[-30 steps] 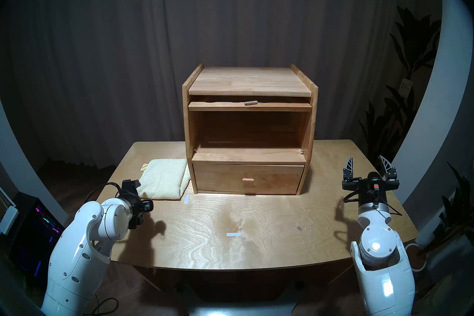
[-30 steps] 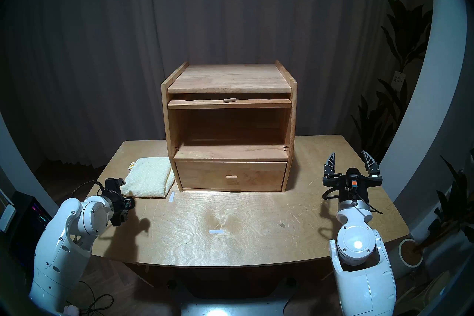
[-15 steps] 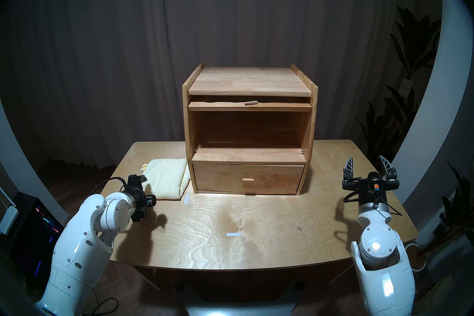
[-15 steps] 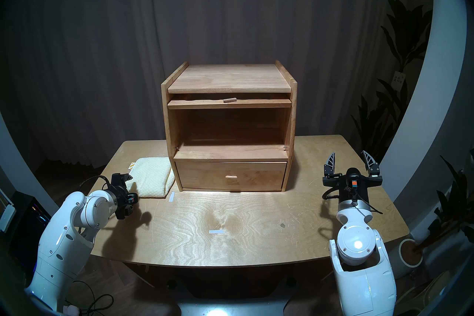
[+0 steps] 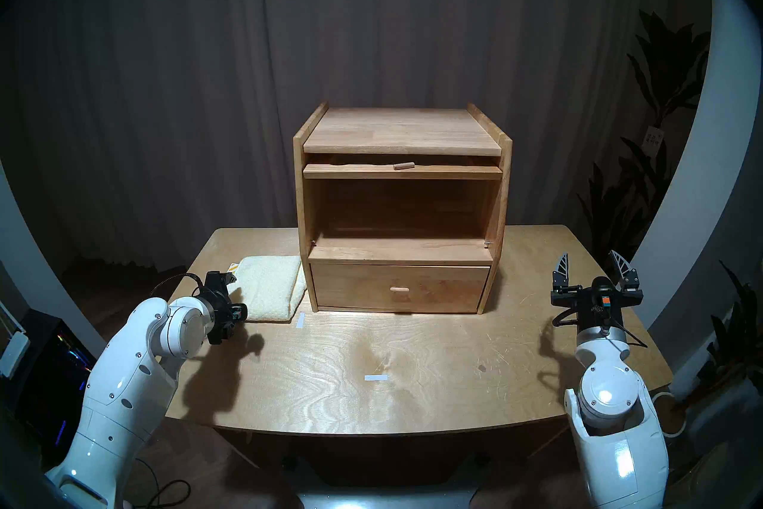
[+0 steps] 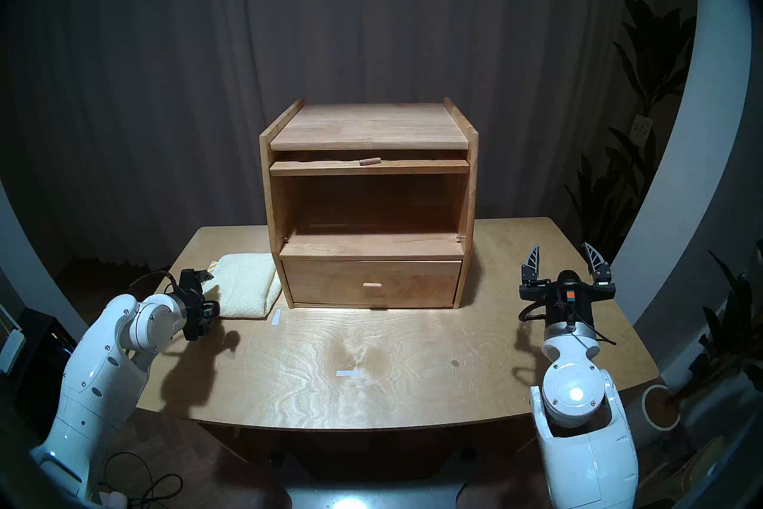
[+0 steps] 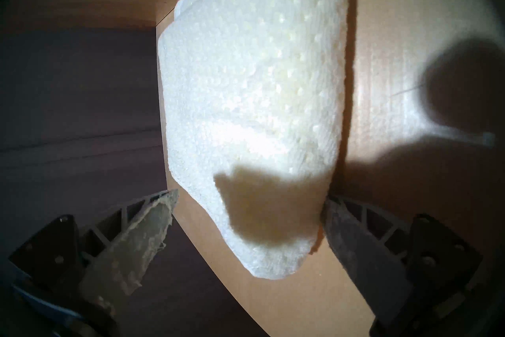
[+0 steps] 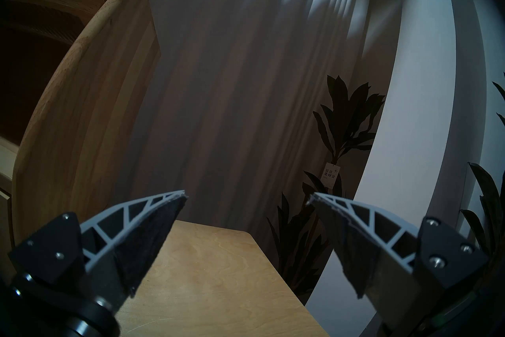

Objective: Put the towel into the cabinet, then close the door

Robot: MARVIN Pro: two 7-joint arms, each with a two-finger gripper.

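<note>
The cream waffle towel [image 5: 270,287] [image 6: 243,285] lies folded on the table, against the left side of the wooden cabinet [image 5: 402,132] [image 6: 367,128]. The cabinet's large compartment is open and empty. The door [image 5: 402,172] lies flat, slid in under the top, with its peg knob [image 5: 404,165] showing. My left gripper [image 5: 235,303] [image 7: 251,194] is open at the towel's [image 7: 254,82] near left corner, which sits between the fingers; whether they touch it I cannot tell. My right gripper [image 5: 590,256] [image 8: 248,197] stands open and empty, fingers up, to the right of the cabinet [image 8: 82,109].
A shut drawer [image 5: 398,287] sits under the compartment. Two white tape marks [image 5: 300,320] [image 5: 376,377] lie on the table [image 5: 433,405]. The table's left edge runs close beside the left gripper. Potted plants [image 5: 660,124] stand at the right, a dark curtain behind.
My left arm has reached forward and up the table, bringing its open gripper to the towel's near left corner. The right arm, towel and cabinet have not moved.
</note>
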